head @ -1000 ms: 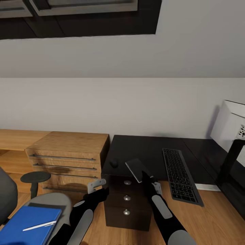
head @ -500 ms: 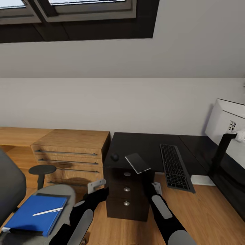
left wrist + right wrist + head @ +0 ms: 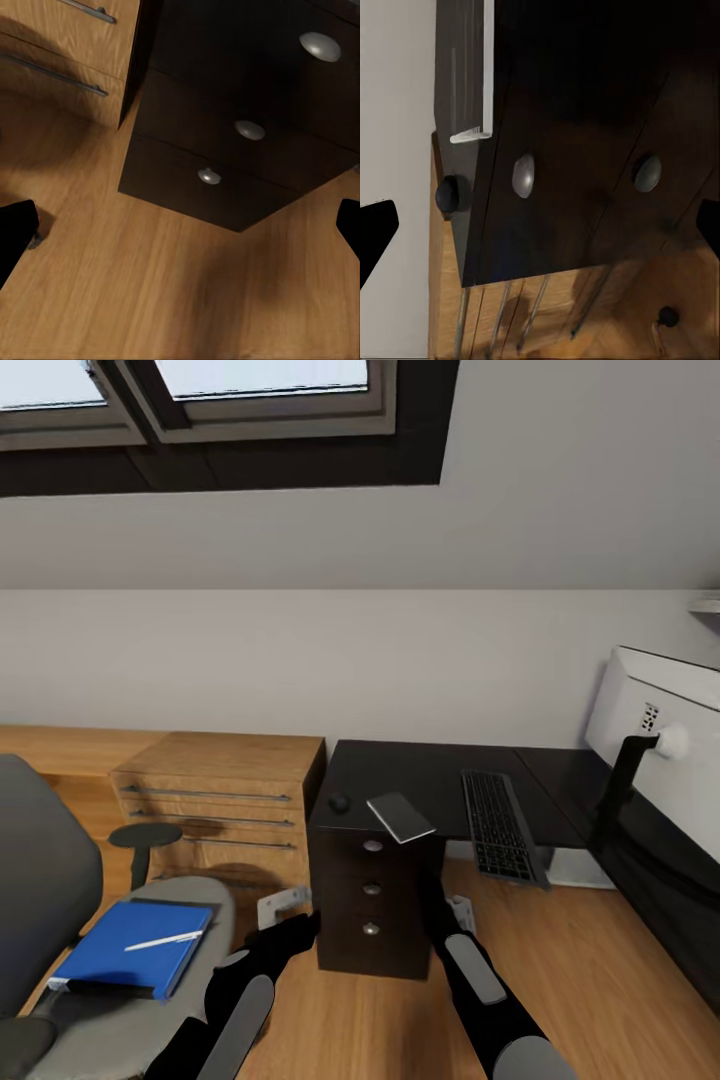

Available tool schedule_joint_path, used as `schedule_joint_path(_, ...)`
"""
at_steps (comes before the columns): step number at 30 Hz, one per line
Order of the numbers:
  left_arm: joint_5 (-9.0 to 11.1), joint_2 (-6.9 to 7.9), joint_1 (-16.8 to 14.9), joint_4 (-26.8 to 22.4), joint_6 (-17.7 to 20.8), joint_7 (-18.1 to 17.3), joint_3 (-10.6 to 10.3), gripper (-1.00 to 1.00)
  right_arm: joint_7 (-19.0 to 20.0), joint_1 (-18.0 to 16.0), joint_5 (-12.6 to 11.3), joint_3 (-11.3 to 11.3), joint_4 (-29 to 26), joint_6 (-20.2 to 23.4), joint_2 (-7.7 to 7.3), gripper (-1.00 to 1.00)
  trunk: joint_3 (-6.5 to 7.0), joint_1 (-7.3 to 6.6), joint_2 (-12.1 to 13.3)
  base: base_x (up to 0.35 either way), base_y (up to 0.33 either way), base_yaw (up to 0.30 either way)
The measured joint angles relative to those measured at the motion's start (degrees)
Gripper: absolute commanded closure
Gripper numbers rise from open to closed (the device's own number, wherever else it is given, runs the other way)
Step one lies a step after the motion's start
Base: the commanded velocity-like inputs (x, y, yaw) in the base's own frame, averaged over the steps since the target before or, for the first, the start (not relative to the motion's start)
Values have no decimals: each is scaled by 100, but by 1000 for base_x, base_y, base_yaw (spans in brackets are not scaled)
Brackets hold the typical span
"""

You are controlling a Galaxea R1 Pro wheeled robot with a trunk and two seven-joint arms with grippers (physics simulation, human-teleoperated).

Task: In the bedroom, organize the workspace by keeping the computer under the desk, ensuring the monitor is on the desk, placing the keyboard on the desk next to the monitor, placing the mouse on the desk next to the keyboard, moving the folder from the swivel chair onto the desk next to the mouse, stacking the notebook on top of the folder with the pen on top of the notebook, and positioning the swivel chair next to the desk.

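Observation:
The black desk [image 3: 430,775] carries the mouse [image 3: 339,802], the grey notebook [image 3: 400,816] overhanging its front edge, the keyboard [image 3: 493,825] and the white-backed monitor [image 3: 665,745]. On the grey swivel chair [image 3: 40,880] at the left lies the blue folder [image 3: 120,960] with the pen [image 3: 163,940] on it. My left gripper [image 3: 305,927] [image 3: 180,232] and right gripper [image 3: 430,890] [image 3: 540,225] hang open and empty in front of the black drawer unit [image 3: 370,905], below the desk top. The notebook's pale edge [image 3: 484,75] and the mouse [image 3: 451,193] show above the drawer knobs. The computer is out of view.
A low light-wood cabinet [image 3: 225,795] with bar handles stands against the drawer unit's left side. The chair's black armrest [image 3: 145,838] juts between chair and cabinet. Wood floor [image 3: 600,980] lies open at the right. Skylights [image 3: 260,390] sit in the sloped ceiling.
The whole view has pulled back: the desk things look smaller and farther, and more of the chair and skylights shows. Both arms keep their pose, now lower against the drawer unit.

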Motion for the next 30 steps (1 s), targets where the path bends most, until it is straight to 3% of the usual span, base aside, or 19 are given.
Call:
schedule_joint_path(4,0,0,1,27,-13,0,0,-100,1,0,25,34,104,-2,0,-100,0,0,0,-329,-43,0)
schedule_joint_path(11,-9,0,1,44,-32,-3,0,-100,-2,1,133,694,249,-15,0,-100,0,-3,0,-172,-8,0)
schedule_joint_path(20,-17,-16,0,259,-45,8,-6,-100,-4,3,234,1263,616,-24,0,-100,161,-201,359,-19,-1,0)
schedule_joint_path(22,-20,-25,0,327,-50,8,-27,-100,-1,3,463,1362,818,-28,0,-100,197,-245,440,-3,0,0)
schedule_joint_path(23,-20,-30,-1,379,-53,10,-84,-100,-2,6,824,1401,983,-32,-17,-100,215,-266,480,-1,0,0)
schedule_joint_path(25,-24,-29,-1,403,-55,15,-135,-100,-2,8,1123,1423,1098,-43,-49,-100,251,-311,560,-1,0,0)
schedule_joint_path(26,-27,-28,1,417,-57,19,-179,-100,-4,9,1427,1435,1231,-57,-89,-100,269,-332,600,0,0,0)
schedule_joint_path(30,-25,-32,2,447,-61,24,-233,-100,-9,11,2069,1449,1616,-167,-178,-100,341,-420,760,0,0,0)
